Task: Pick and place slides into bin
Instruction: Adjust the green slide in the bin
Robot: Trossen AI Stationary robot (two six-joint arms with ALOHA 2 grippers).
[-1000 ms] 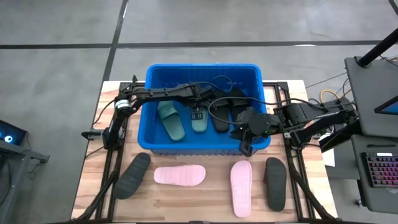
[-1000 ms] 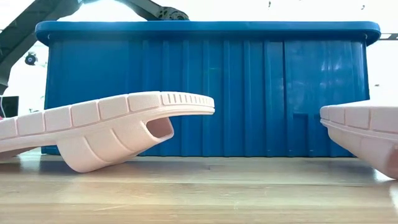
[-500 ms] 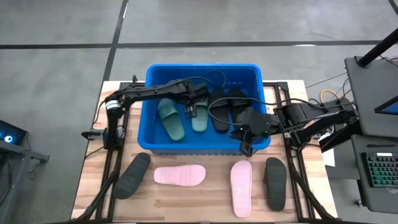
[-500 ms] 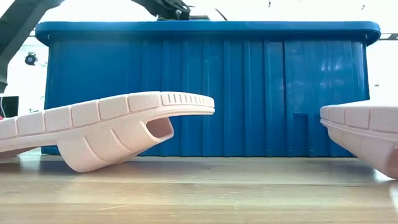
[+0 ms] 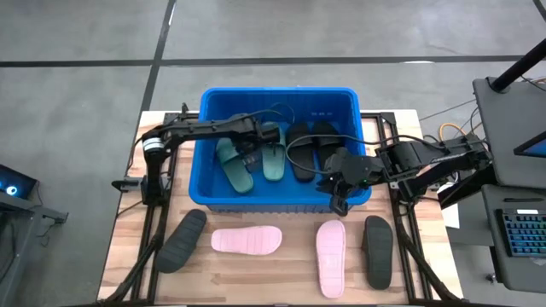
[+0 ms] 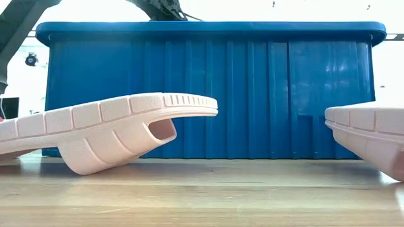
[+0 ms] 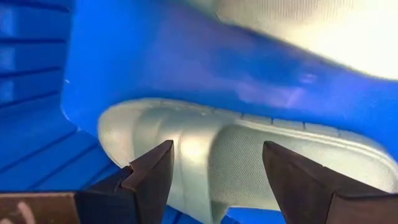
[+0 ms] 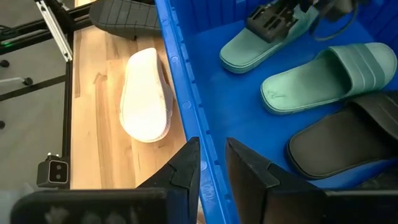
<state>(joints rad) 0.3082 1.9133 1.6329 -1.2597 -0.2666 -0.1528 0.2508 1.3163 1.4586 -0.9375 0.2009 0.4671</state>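
The blue bin (image 5: 277,92) stands at the table's far middle. Inside lie two green slides (image 5: 233,168) (image 5: 273,162) and two black slides (image 5: 303,158) (image 5: 328,143), soles down. My left gripper (image 5: 247,159) points down inside the bin with its fingers open over the left green slide (image 7: 205,155), touching nothing. My right gripper (image 5: 338,201) hovers over the bin's near right rim (image 8: 186,93), a narrow gap between its fingers and nothing in it. Two pink slides (image 5: 246,240) (image 5: 330,256) and two charcoal slides (image 5: 181,240) (image 5: 378,250) lie on the table in front of the bin.
The bin's near wall (image 6: 208,88) rises behind the two pink slides (image 6: 107,129) (image 6: 372,135) in the low view. Black frame rails (image 5: 153,230) run down both sides of the wooden table. A cable (image 5: 294,149) loops over the black slides.
My left gripper has moved toward the table's left inside the bin, from over the right green slide to over the left one, and has rolled about its own axis. The right green slide lies uncovered on the bin's floor.
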